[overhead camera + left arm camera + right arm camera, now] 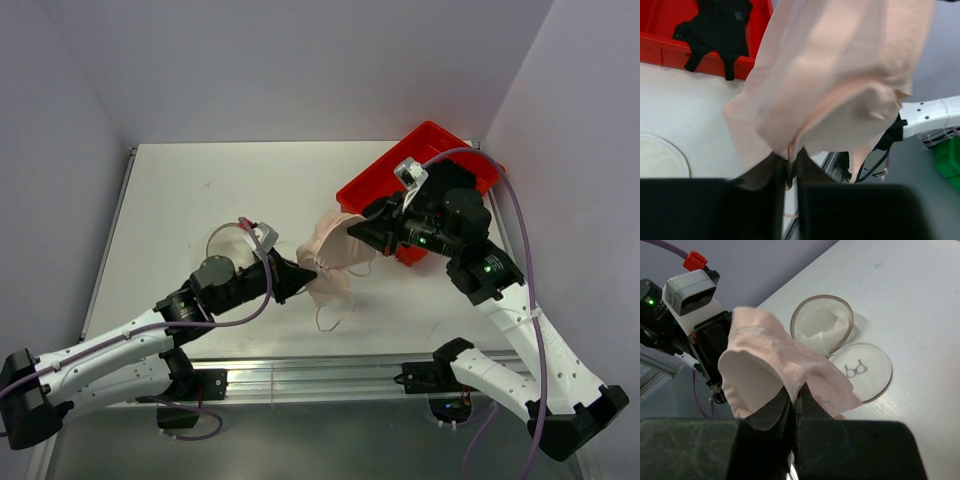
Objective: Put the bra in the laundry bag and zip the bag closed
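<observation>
Bra (335, 262) aloft, right of laundry bag (821, 322); left gripper (308, 273) and right gripper (360, 232) both clamped on it. Risk: dangling straps (330, 318) snag bag rim, tipping light bag.

A flat white matte table (200, 180) fills the middle of the top view, from the metal rail at the bottom up to the grey walls. A shallow red plastic tray (425, 135) sits askew in the upper right of the frame, over the table's far right corner. Left of centre rests a small round white mesh laundry bag (822, 322), its stiff rim open, and its flat circular lid (860, 370), marked with a small dark squiggle, lies on the table beside it, touching the rim.
</observation>
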Controlling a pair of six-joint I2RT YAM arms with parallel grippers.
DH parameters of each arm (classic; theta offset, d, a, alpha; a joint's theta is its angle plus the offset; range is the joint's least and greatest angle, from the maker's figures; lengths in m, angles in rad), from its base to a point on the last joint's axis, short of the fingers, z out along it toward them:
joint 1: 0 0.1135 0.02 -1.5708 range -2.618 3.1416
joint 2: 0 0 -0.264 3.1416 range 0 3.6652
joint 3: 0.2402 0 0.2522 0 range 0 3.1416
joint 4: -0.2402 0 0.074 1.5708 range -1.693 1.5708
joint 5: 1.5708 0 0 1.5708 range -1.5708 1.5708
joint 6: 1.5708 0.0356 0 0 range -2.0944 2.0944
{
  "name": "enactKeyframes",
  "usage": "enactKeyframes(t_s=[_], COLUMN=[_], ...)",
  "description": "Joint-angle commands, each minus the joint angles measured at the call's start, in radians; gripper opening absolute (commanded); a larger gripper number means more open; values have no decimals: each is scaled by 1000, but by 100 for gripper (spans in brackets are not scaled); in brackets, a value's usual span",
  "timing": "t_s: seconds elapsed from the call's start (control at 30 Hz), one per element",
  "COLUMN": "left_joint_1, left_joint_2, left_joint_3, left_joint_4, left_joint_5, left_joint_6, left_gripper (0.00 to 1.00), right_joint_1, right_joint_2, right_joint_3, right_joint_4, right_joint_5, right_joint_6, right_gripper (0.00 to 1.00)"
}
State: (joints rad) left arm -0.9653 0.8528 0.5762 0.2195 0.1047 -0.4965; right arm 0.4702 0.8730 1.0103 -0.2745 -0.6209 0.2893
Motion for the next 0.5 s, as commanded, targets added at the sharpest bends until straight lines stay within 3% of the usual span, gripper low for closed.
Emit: enactKeyframes(t_s=[0.0, 0.03, 0.23, 0.47], left_joint_1=[-4, -4, 13, 164], left_joint_2=[12, 25, 109, 207], left_joint_3=[34, 39, 140, 185], left_joint_4=[20, 14, -101, -101], left_joint_5=[-43, -78, -203, -81], left_joint_6=[-19, -27, -132, -231], left_gripper=[6, 0, 0, 0], right_joint_1=[13, 16, 105, 284], right_joint_2=[-9, -9, -43, -123], right_joint_3=[59, 60, 65, -7], right_joint_4=[3, -2, -17, 18], right_joint_5=[47, 61, 281, 541], right_joint_6=[-32, -36, -140, -242], right_gripper=[0, 0, 0, 0])
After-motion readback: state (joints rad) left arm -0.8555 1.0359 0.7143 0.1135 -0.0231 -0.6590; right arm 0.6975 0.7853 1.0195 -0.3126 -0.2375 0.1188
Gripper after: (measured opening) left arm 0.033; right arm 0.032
